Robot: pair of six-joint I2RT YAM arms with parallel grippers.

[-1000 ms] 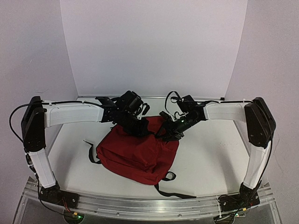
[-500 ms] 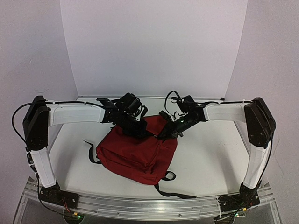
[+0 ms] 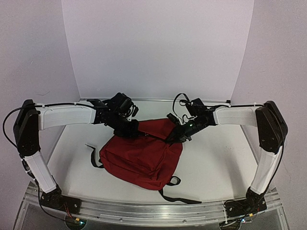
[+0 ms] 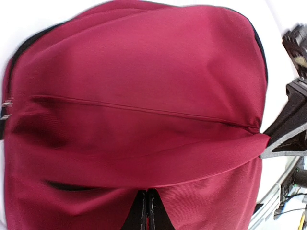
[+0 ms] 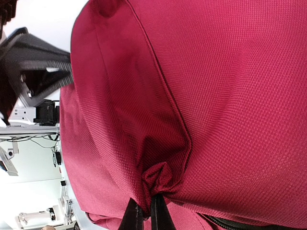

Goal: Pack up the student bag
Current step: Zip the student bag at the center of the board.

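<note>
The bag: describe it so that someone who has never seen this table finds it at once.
On the white table, look between the left arm and the right arm. The bag lies there, its opening pinched by the left pincer and right pincer. It is the only dark red thing, soft fabric with black straps trailing toward the near edge.

Lab test booth: plain white backdrop panels (image 3: pixel 158 48), aluminium mounting rail (image 3: pixel 144 211).
</note>
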